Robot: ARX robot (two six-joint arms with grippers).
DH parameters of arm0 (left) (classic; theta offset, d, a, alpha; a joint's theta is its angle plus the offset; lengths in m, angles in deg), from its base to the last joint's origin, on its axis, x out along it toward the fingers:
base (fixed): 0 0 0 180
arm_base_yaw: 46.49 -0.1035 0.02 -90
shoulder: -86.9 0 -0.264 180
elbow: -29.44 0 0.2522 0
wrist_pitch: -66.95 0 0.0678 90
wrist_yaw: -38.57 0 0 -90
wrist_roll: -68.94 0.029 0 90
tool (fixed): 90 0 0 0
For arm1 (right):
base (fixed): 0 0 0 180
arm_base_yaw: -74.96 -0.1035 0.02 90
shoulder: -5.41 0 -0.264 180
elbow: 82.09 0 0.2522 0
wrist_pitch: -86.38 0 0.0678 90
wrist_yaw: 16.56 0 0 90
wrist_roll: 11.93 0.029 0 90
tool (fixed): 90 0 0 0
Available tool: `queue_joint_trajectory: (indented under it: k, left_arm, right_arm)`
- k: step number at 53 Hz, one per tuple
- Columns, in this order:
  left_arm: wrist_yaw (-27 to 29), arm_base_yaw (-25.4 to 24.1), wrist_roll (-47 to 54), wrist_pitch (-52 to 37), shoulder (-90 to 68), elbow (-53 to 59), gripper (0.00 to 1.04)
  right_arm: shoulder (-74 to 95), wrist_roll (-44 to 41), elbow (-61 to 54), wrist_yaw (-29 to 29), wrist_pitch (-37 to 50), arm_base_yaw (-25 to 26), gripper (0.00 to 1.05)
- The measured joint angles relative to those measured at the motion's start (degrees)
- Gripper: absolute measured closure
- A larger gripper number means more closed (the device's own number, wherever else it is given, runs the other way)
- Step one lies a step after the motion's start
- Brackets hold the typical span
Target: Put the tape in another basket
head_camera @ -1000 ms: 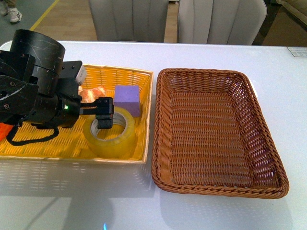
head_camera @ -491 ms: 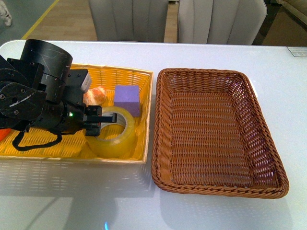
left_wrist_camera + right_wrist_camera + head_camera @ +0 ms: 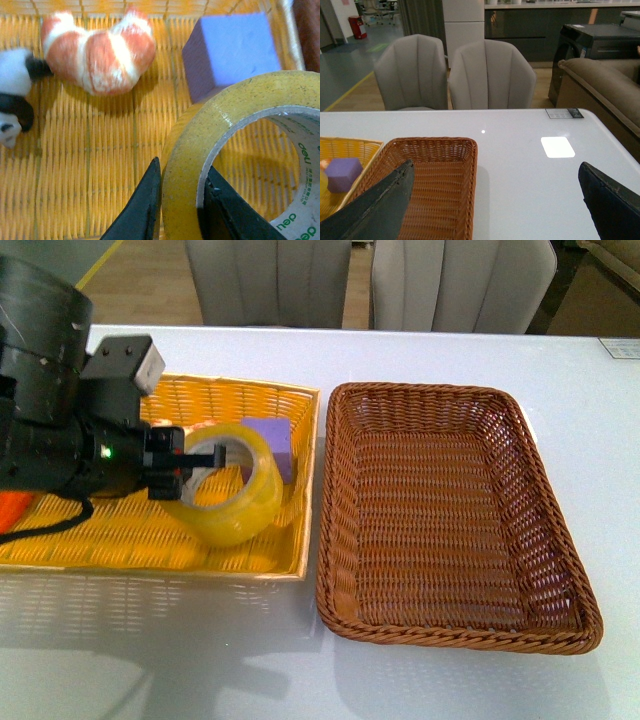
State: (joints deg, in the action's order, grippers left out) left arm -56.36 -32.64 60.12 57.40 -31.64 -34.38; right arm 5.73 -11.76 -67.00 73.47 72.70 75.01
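Tape (image 3: 235,492): one roll in left gripper (image 3: 182,215); one brown basket (image 3: 450,525) alongside

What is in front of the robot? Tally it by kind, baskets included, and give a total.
Baskets: 2, the yellow basket and the brown basket
Tape roll: 1
Purple block: 1
Croissant: 1
Panda toy: 1
Total: 6, not counting an orange thing cut off at the edge.

- The white glossy table (image 3: 450,360) carries two baskets, set just beside each other
- The yellow woven basket (image 3: 250,562) rests on its left part
- The brown wicker basket (image 3: 460,642) rests on its right part
- A small printed label (image 3: 620,348) lies at the far right edge
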Motion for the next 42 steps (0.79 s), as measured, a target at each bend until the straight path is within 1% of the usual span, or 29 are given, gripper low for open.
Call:
queue_joint_trajectory:
  k: [4,8,16,19,29,42]
  left_arm:
    - [0.1,0.9,0.1,0.7,2.2,-0.3,0.89]
    - [0.4,2.9,0.1,2.5,3.2,-1.9,0.89]
    - [0.7,9.5,-0.5,7.3,1.7,-9.3,0.89]
    - [0.7,11.2,-0.9,8.6,0.5,-12.0,0.89]
    - [1.6,14.9,-2.6,11.5,-4.1,-18.6,0.89]
    - [1.9,18.6,-3.8,13.7,-9.0,-24.4,0.89]
  right_arm:
    - [0.0,0.0,0.0,0.0,0.0,0.0,0.09]
    - [0.0,0.0,0.0,0.0,0.0,0.0,0.09]
    - [0.0,0.0,0.0,0.0,0.0,0.0,0.09]
    - [0.0,0.0,0.0,0.0,0.0,0.0,0.09]
    - [0.0,0.0,0.0,0.0,0.0,0.0,0.09]
    - [0.0,0.0,0.0,0.0,0.0,0.0,0.09]
